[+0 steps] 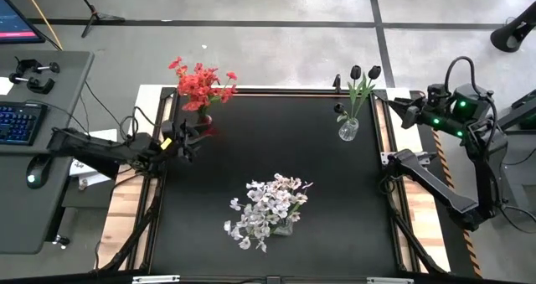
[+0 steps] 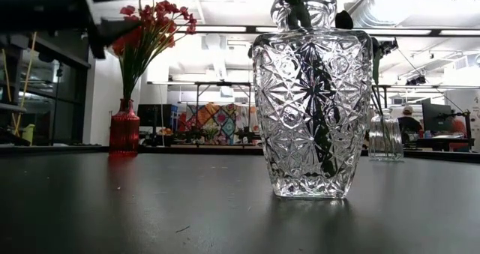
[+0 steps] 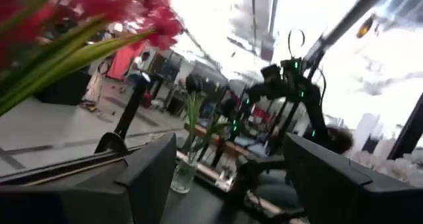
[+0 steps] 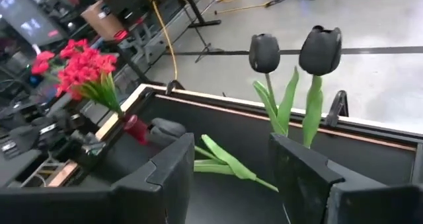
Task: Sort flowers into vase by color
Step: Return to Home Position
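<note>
flowers (image 1: 268, 205) look light, floppy, fragile, so pinch mid-stem | left end effector (image 3: 231, 184) spread, empty | right end effector (image 4: 231, 184) spread, empty

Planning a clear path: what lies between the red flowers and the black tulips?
Nothing: bare black mat between the red flowers and black tulips, in the high view.

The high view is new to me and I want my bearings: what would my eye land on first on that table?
Three bunches stand out on the black table: red flowers at its top left corner, black tulips in a small clear vase top right, white flowers bottom middle. The open left gripper sits beside the red bunch; the open right gripper is by the right edge.
</note>
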Controlling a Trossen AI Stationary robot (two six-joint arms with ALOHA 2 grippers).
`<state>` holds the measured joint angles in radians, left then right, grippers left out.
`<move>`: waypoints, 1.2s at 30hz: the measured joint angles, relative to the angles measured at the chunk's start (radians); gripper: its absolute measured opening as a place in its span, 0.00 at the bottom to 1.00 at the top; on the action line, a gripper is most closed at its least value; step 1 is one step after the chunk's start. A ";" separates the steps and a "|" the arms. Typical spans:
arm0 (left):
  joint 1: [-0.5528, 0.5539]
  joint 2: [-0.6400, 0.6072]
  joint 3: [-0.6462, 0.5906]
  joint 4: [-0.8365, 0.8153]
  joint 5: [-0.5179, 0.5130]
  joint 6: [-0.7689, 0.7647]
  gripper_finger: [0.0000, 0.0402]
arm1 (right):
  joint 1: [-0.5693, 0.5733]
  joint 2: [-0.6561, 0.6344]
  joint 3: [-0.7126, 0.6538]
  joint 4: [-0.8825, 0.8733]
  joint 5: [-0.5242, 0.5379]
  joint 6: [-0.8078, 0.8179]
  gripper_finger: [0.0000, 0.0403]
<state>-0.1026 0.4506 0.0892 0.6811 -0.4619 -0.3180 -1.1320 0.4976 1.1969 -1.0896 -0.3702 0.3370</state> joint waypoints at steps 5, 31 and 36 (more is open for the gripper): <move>0.013 -0.065 -0.072 -0.032 -0.036 -0.051 0.62 | 0.000 -0.001 0.000 -0.039 -0.047 -0.068 0.46; 0.013 -0.069 -0.075 -0.098 -0.095 -0.011 0.48 | -0.029 -0.221 -0.375 0.687 -0.656 0.052 0.01; 0.013 -0.067 -0.075 -0.125 -0.092 -0.011 0.48 | -0.019 0.116 -0.326 1.170 -0.753 0.151 0.00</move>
<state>-0.0898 0.3832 0.0143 0.5562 -0.5537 -0.3294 -1.1509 0.6136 0.8713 0.0805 -1.1236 0.4880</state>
